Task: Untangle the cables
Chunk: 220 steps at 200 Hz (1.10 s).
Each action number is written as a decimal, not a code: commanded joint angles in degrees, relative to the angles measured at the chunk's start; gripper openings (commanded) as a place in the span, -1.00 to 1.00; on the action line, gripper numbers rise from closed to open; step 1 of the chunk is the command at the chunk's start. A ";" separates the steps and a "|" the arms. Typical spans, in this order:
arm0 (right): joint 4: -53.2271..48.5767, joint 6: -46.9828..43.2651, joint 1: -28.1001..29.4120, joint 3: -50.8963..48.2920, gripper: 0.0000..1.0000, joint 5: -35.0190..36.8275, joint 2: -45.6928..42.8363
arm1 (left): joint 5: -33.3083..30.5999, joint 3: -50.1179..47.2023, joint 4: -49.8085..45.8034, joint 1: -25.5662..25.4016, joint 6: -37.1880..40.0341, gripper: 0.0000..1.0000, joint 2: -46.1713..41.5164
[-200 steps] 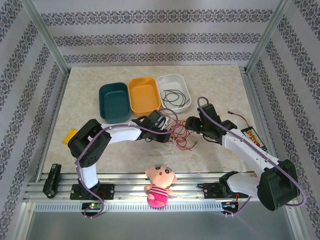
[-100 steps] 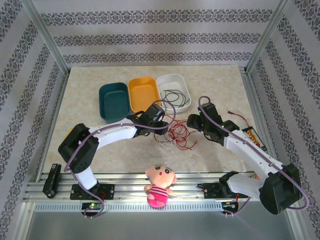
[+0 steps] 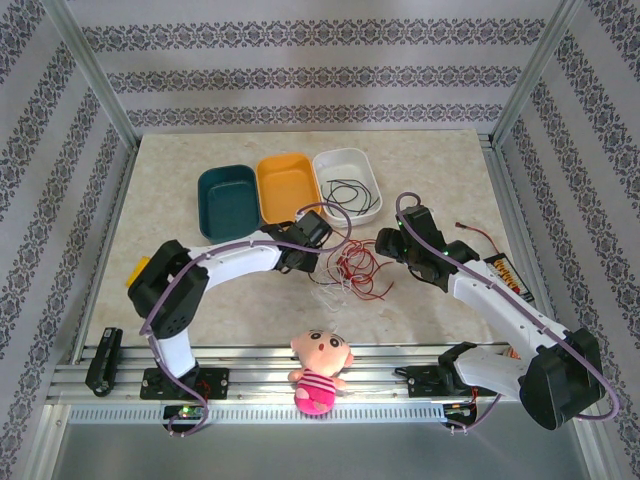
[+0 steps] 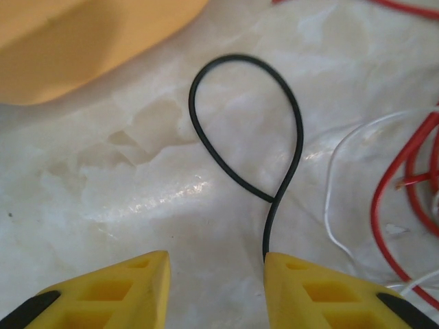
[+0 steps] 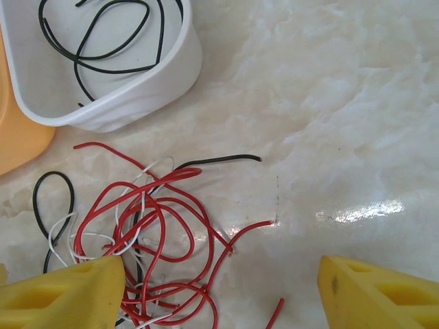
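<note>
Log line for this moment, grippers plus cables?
left gripper: open, black cable loop just ahead | right gripper: open, above red cable tangle | held: nothing

Tangled cables lie between the left pincer and right pincer

Bright, even overhead light w/ soft shadows. Glare streaks on table in wrist views. L wrist pic: bin blurred; top view sharp.
</note>
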 commanded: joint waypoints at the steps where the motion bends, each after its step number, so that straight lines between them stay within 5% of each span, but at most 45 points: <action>1: -0.20 -0.60 0.17 0.20 0.48 1.84 -1.02 | 0.64 4.08 -3.89 0.42 2.43 -0.20 3.01; 196: -0.11 -0.51 -1.06 0.56 0.50 0.80 1.43 | 7.93 11.02 -8.58 1.77 4.85 -0.40 12.97; 220: -0.31 -0.23 -1.41 0.47 0.50 0.70 1.47 | 9.18 12.26 -10.60 2.26 5.64 -0.57 14.06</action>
